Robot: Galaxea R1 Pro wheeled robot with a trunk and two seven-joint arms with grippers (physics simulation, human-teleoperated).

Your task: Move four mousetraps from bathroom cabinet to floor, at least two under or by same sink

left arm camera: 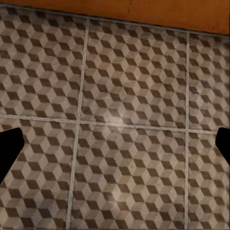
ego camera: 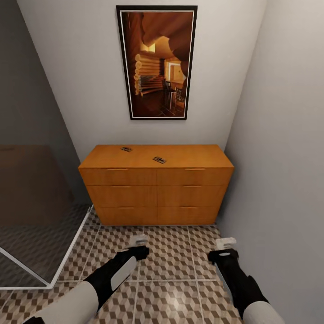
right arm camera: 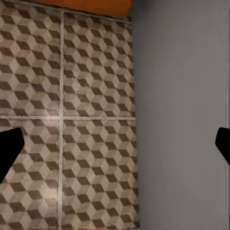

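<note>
Mousetraps, 2 of them (ego camera: 126, 149) (ego camera: 159, 159), lie apart on top of the cabinet (ego camera: 156, 193). Short of the cabinet, left gripper (ego camera: 138, 243) and right gripper (ego camera: 225, 245) hang spread wide, empty, above the bathroom floor (ego camera: 171, 252).

Orange-brown wooden cabinet (ego camera: 156, 189) standing on cube-patterned bathroom floor (ego camera: 171, 265) tiles against the wall. Two small dark mousetraps lie on its top, one (ego camera: 126, 149) near the back, another (ego camera: 159, 159) nearer the middle.
</note>
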